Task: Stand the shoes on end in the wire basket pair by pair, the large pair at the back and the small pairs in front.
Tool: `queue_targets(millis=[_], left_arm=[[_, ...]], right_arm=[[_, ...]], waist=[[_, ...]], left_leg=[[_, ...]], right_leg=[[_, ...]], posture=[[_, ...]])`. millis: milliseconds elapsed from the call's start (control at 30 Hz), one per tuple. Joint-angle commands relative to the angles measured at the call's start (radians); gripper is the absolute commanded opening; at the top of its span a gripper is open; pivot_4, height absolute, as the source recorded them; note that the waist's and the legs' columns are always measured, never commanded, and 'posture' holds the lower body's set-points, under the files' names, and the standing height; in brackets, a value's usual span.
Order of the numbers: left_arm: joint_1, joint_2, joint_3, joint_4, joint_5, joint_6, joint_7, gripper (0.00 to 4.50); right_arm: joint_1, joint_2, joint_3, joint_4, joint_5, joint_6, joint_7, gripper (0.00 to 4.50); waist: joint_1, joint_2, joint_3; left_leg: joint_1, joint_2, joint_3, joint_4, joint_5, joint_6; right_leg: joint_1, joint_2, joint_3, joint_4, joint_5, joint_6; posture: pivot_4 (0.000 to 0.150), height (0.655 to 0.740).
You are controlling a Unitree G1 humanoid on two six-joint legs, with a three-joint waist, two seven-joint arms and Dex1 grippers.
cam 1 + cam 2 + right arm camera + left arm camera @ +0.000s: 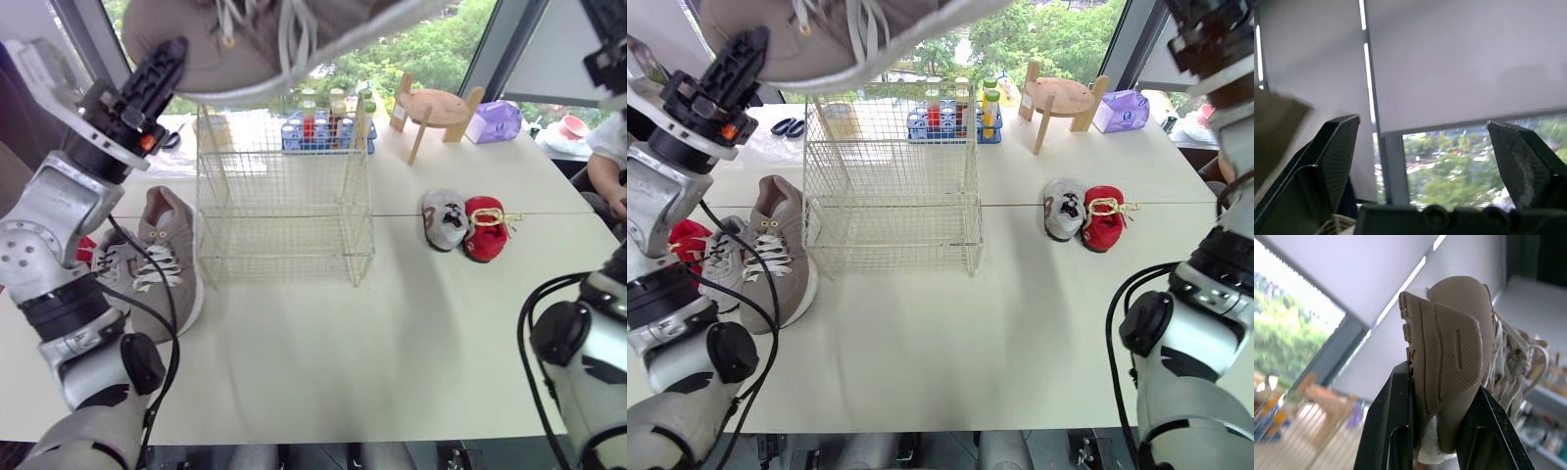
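My left gripper [1442, 382] is shut on the toe of a large beige lace-up shoe [245, 39], held high above the empty wire basket [284, 196], sole [1449, 342] facing the wrist camera. Its mate, a large grey-beige shoe [162, 259], lies on the table left of the basket, with a small shoe [720, 266] and a red one [686, 240] partly hidden beside it. A small grey shoe [446, 217] and a small red shoe [485, 227] lie side by side to the basket's right. My right gripper [1425, 127] is raised high, open, holding nothing.
Behind the basket stands a rack of bottles [328, 127]. A wooden stool [431, 108], a purple box [495, 122] and a pink bowl [571, 125] sit at the back right. Scissors [784, 125] lie at the back left. A person's arm [612, 166] is at the right edge.
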Motion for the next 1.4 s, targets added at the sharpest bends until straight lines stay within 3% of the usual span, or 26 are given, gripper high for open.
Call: queue_targets(millis=[33, 233, 367, 967, 1067, 1233, 1300, 1400], left_arm=[[-0.009, -0.043, -0.001, -0.066, -0.01, -0.128, 0.019, 0.46], [-0.028, -0.104, -0.092, -0.045, 0.014, -0.197, -0.002, 0.46], [-0.017, -0.146, -0.14, -0.061, 0.013, -0.223, 0.014, 0.46], [0.098, -0.176, -0.257, -0.101, 0.071, -0.246, 0.01, 0.46], [0.111, -0.175, -0.271, -0.11, 0.077, -0.251, 0.01, 0.46], [0.129, -0.167, -0.291, -0.119, 0.088, -0.244, 0.001, 0.46], [0.135, -0.164, -0.29, -0.121, 0.085, -0.24, 0.002, 0.46], [0.15, -0.156, -0.283, -0.131, 0.077, -0.239, 0.005, 0.46]], right_arm=[[0.012, 0.113, -0.018, -0.058, 0.126, 0.004, -0.104, 4.48], [0.068, 0.384, 0.14, -0.193, 0.223, 0.013, -0.2, 4.48], [0.08, 0.482, 0.244, -0.257, 0.227, -0.001, -0.241, 4.48], [0.034, 0.552, 0.351, -0.23, 0.25, -0.089, -0.237, 4.48], [0.033, 0.554, 0.355, -0.223, 0.244, -0.104, -0.244, 3.66], [0.039, 0.552, 0.369, -0.231, 0.238, -0.109, -0.233, 1.51], [0.04, 0.549, 0.372, -0.235, 0.237, -0.109, -0.23, 1.18], [0.041, 0.541, 0.373, -0.239, 0.23, -0.11, -0.228, 1.15]], waist=[[-0.005, 0.001, -0.001], [-0.004, 0.002, -0.001], [0.001, 0.002, -0.001], [-0.005, 0.002, -0.001], [-0.003, 0.002, -0.001], [-0.004, 0.002, -0.001], [-0.004, 0.002, -0.001], [-0.004, 0.002, -0.001]], left_leg=[[0.0, 0.0, 0.0, 0.0, 0.0, 0.0], [0.001, 0.001, 0.0, 0.0, 0.001, 0.0], [0.0, 0.0, 0.0, 0.001, 0.001, 0.0], [0.0, 0.002, -0.001, 0.002, 0.001, 0.0], [0.0, 0.002, -0.002, 0.002, 0.001, 0.0], [0.0, 0.002, -0.002, 0.002, 0.001, 0.0], [0.0, 0.002, -0.002, 0.002, 0.001, 0.0], [0.0, 0.002, -0.002, 0.002, 0.001, 0.0]], right_leg=[[0.0, 0.0, 0.0, 0.0, 0.0, 0.0], [0.0, 0.007, 0.0, 0.002, 0.0, 0.0], [0.0, 0.007, 0.0, 0.002, 0.0, 0.0], [0.001, 0.01, 0.0, 0.001, 0.0, 0.0], [0.001, 0.01, 0.0, 0.001, 0.0, 0.0], [0.001, 0.01, 0.0, 0.001, 0.0, 0.0], [0.001, 0.011, 0.0, 0.001, 0.0, 0.0], [0.001, 0.011, 0.0, 0.001, 0.0, 0.0]], posture=[[0.15, 0.74], [0.15, 0.74], [0.15, 0.74], [0.15, 0.74], [0.15, 0.74], [0.15, 0.74], [0.15, 0.74], [0.15, 0.74]])
